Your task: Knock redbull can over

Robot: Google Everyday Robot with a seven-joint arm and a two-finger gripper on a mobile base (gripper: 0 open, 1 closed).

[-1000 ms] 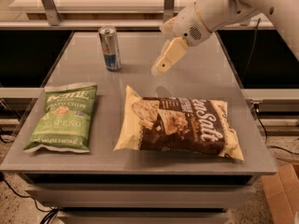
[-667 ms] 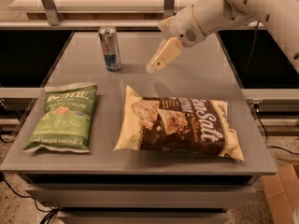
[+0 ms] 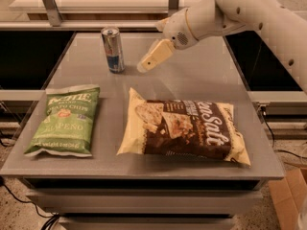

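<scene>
The redbull can [image 3: 112, 49], slim, silver and blue with a silver top, stands upright near the far left part of the grey table [image 3: 192, 80]. My gripper [image 3: 144, 66] hangs from the white arm coming in from the upper right. Its cream fingers point down and left, with the tip a short way to the right of the can, at about the height of the can's top. It does not touch the can.
A green jalapeño chip bag [image 3: 64, 120] lies flat at the front left. A larger brown and yellow chip bag [image 3: 184, 128] lies at the front right. A metal frame and a shelf run behind the table. A cardboard box [image 3: 290, 200] sits on the floor at the right.
The gripper has moved left, closer to the can. The can and both bags have not moved.
</scene>
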